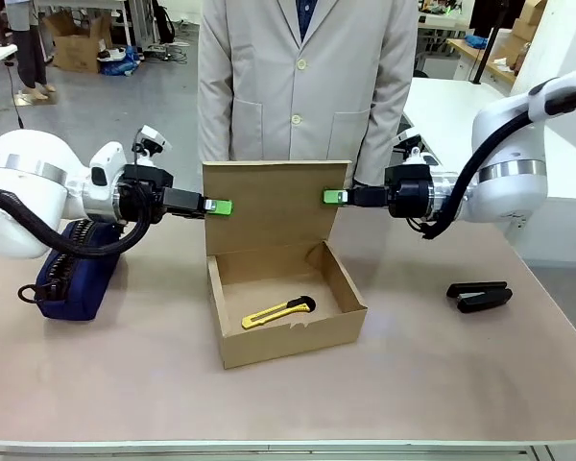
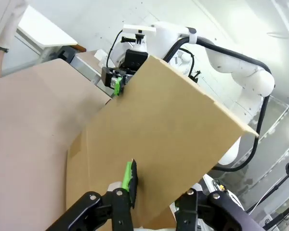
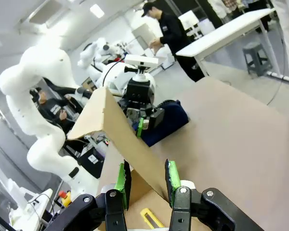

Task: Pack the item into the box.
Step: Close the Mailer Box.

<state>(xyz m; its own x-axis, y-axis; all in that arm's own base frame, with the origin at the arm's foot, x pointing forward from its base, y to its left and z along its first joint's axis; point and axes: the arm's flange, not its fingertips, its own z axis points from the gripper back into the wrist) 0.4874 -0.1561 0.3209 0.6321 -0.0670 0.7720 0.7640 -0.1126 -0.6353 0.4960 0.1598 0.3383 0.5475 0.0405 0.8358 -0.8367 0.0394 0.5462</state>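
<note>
Front view: knife lies flat inside the box, diagonal, near the front wall and below the rim, so the packing itself looks done. Lid stands upright on its rear hinge; closing it is my guess for what's left. Left gripper is clamped on the lid's left edge: the left wrist view has a green pad flat on the cardboard face, with the other finger behind it. Right gripper sits at the lid's right edge. In the right wrist view its pads straddle that edge with a gap showing, and I can't tell if it's actually pinching. Risks:

1. If the right side isn't gripping, the lid swings on one corner and racks or creases at the hinge.
2. If the two arms don't follow the same arc, the mismatch twists the panel or tears an edge.
3. The box is light and nothing holds it down, so any pull along the table drags or tips it and the knife slides.
4. Coming down, the pads on the lid edges could get trapped against the side walls or crush them, so release needs to come before the lid seats.
5. The person stands just behind the lid, so a backward swing would hit the coat.
</note>
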